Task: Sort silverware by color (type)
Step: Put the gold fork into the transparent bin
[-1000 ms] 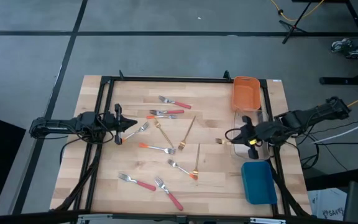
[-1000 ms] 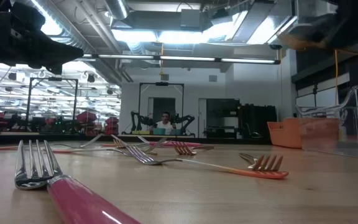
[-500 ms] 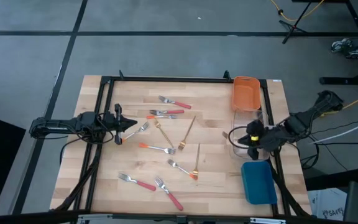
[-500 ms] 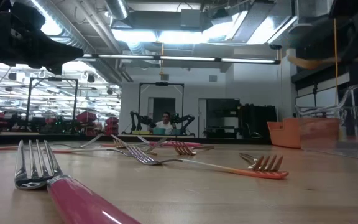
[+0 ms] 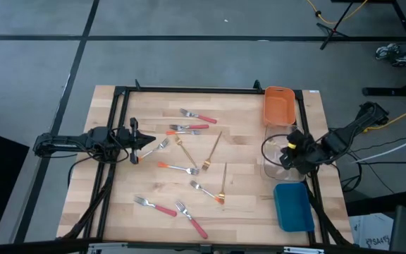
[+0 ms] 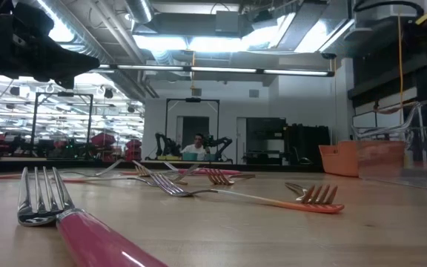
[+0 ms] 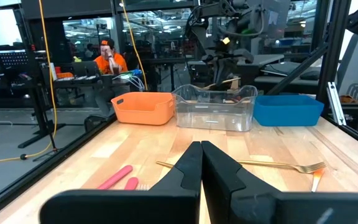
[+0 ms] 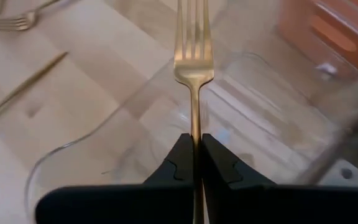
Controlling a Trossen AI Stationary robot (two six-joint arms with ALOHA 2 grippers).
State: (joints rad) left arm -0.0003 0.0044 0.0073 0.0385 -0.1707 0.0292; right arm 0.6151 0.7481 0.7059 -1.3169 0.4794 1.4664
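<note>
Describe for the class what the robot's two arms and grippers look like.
Both arms are dark and jointed, with black cables trailing off the table. The left gripper and right gripper each end in two black wedge-shaped fingers. The right arm has a small yellow mark near its wrist.

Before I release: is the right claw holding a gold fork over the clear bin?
Yes, the right claw pinches the gold fork by its handle, above the clear bin.

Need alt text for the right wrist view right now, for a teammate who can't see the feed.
The right tool is shut on the handle of a gold fork, tines pointing away from the camera, held over the clear bin. Beyond it lie the wooden table, another gold utensil and a corner of the orange bin.
</note>
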